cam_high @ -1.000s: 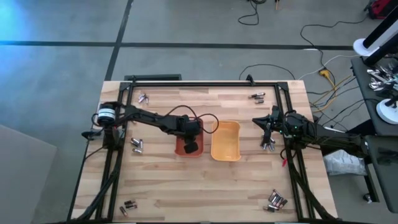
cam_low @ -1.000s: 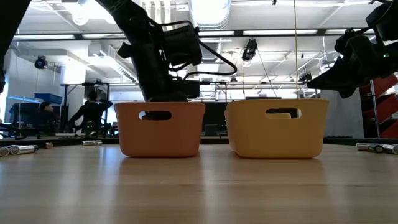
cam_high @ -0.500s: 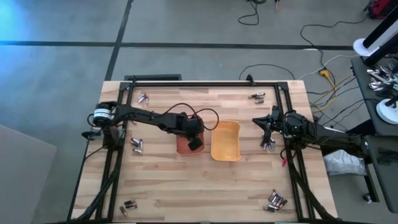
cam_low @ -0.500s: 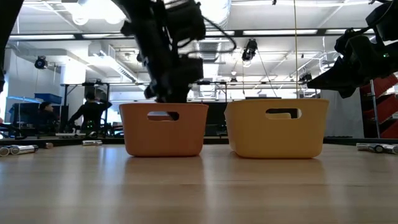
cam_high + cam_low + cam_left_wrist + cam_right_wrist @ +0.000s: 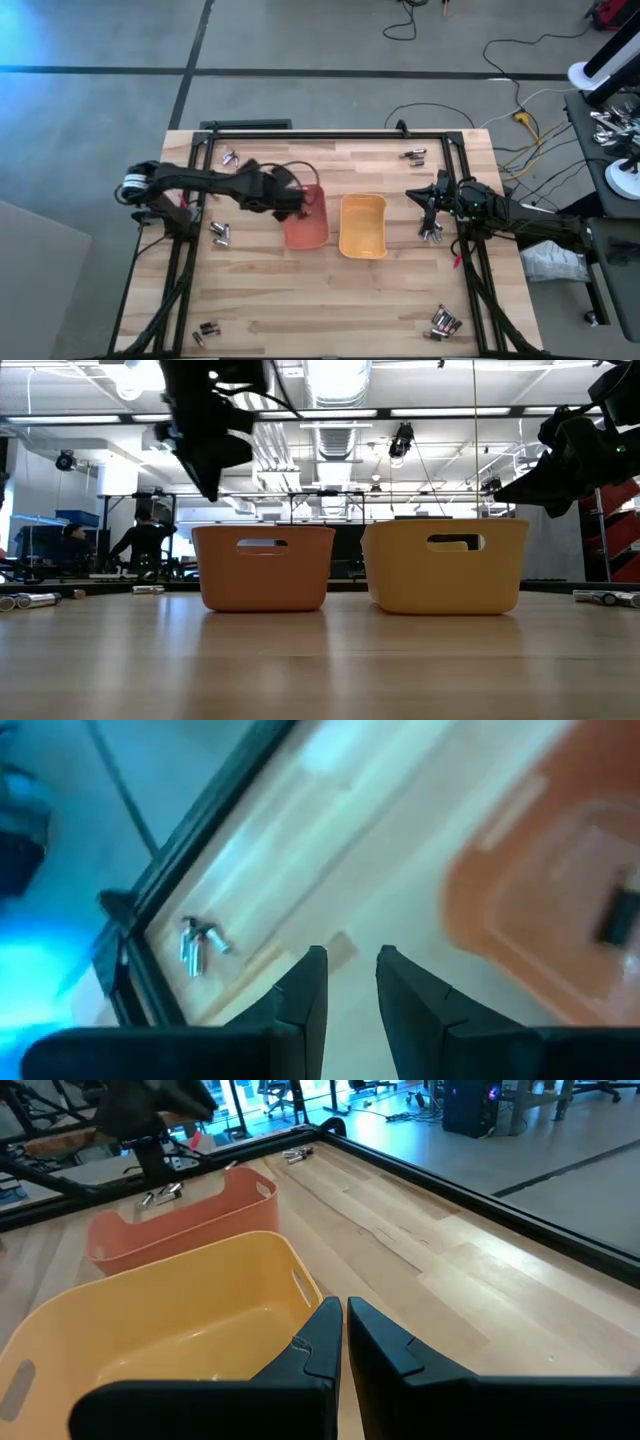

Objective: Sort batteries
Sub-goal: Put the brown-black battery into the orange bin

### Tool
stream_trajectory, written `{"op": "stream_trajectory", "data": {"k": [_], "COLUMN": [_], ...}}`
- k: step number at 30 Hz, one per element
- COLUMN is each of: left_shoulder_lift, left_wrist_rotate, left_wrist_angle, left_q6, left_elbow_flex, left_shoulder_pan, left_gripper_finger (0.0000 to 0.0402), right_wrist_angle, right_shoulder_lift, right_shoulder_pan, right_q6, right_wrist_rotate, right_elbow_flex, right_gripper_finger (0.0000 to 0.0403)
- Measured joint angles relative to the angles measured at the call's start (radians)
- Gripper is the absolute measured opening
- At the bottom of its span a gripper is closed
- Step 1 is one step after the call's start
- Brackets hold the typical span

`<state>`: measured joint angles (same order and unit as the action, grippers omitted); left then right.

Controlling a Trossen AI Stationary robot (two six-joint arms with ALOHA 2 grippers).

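Left claw: at the orange tray's left edge, fingers slightly apart, holding nothing.
Nearest batteries: on the desk, left and nearer, long axes running roughly up-down.
Right claw: waits right of the yellow tray, fingers pressed together.

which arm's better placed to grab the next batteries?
Probably right. Its tool hovers right by a battery cluster beside the yellow tray. The left tool sits over the orange tray's edge, farther from loose cells.

Counts — table contents
One orange plastic tray, one yellow plastic tray — six clusters of small cylindrical batteries.
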<state>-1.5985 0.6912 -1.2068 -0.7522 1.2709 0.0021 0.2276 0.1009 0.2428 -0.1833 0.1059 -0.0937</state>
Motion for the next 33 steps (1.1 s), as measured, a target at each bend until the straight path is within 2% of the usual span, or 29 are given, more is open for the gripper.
{"op": "stream_trajectory", "data": {"k": [4, 8, 13, 15, 18, 23, 28, 33], "left_shoulder_lift": [0.115, 0.218, 0.300, 0.318, 0.325, 0.325, 0.325, 0.323], "left_wrist_rotate": [0.052, 0.060, 0.059, 0.059, 0.052, 0.043, 0.093, 0.097], "left_wrist_angle": [0.054, 0.167, 0.379, 0.454, 0.594, 0.780, 0.858, 0.867], "left_q6": [-0.137, -0.261, -0.288, -0.266, -0.142, 0.001, 0.114, 0.100], "left_elbow_flex": [-0.133, -0.294, -0.491, -0.554, -0.623, -0.676, -0.687, -0.697], "left_shoulder_pan": [0.014, 0.079, 0.208, 0.262, 0.327, 0.387, 0.415, 0.433], "left_gripper_finger": [0.0071, 0.0071, 0.0071, 0.0071, 0.0071, 0.0071, 0.0071, 0.0071], "right_wrist_angle": [0.000, 0.000, 0.000, 0.000, 0.000, -0.001, -0.024, -0.024], "right_shoulder_lift": [0.000, 0.000, 0.000, 0.000, 0.000, 0.000, -0.001, 0.000], "right_shoulder_pan": [0.000, 0.000, 0.000, 0.000, 0.000, 0.000, 0.000, 0.000], "right_q6": [0.000, 0.000, 0.000, 0.000, 0.000, 0.000, 0.000, 0.000], "right_wrist_rotate": [0.000, 0.000, 0.000, 0.000, 0.000, 0.000, 0.000, 0.000], "right_elbow_flex": [0.000, 0.000, 0.000, 0.000, 0.000, 0.000, 0.001, 0.001], "right_gripper_finger": [0.0013, 0.0013, 0.0013, 0.0013, 0.0013, 0.0013, 0.0013, 0.0013]}}
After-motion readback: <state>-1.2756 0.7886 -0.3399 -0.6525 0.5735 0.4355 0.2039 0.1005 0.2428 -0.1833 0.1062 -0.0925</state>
